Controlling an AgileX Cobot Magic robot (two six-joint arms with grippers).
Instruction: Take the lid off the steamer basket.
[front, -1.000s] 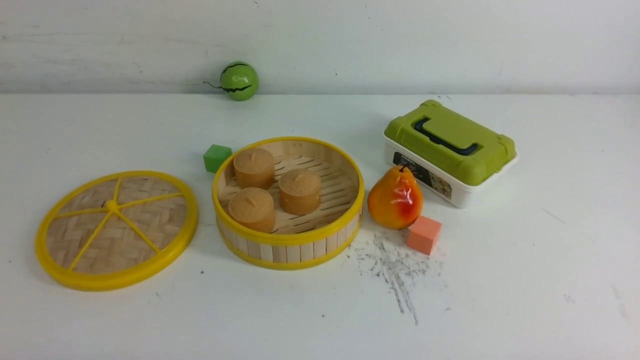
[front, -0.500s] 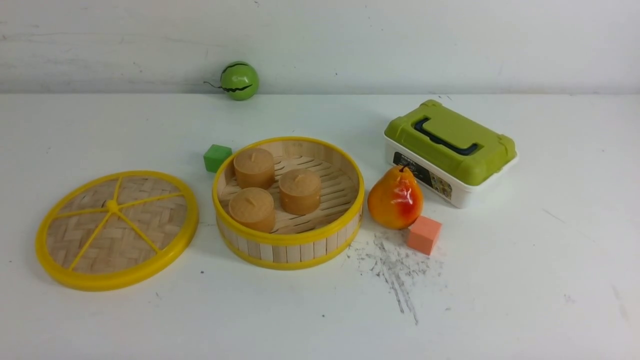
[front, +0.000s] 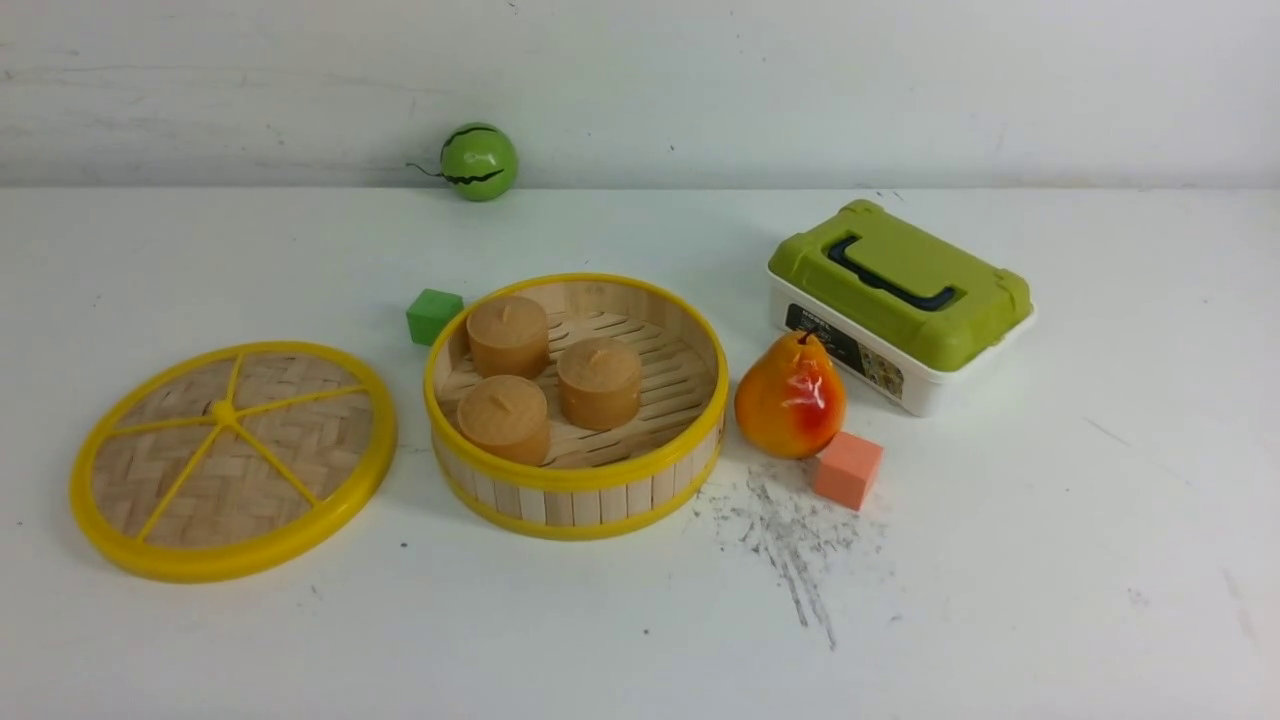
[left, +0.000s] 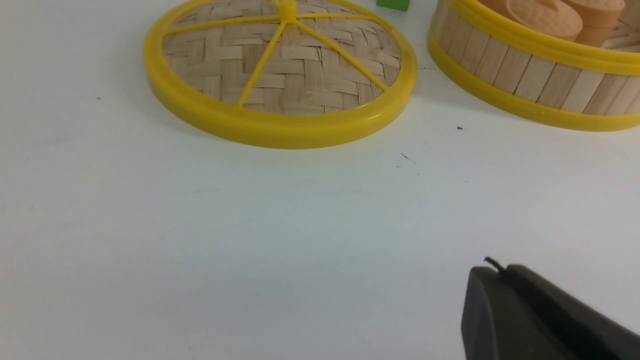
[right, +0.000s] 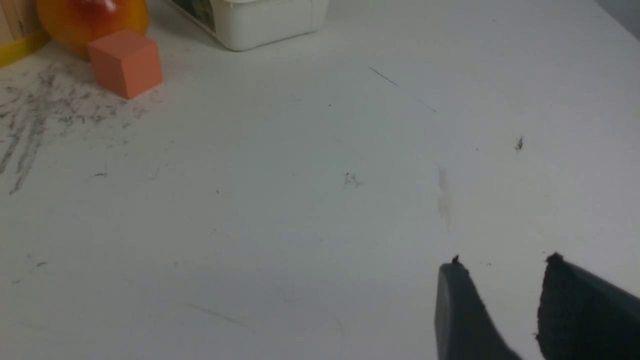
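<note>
front view: woven lid (front: 233, 461) flat beside open steamer basket (front: 577, 405).

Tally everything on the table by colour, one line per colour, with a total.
Yellow-rimmed bamboo: 2, the round woven lid and the slatted steamer basket
Tan: 3 round buns
Green: 3, small cube, striped ball, green-lidded white box
Orange: 2, glossy pear, foam cube
Total: 10
</note>
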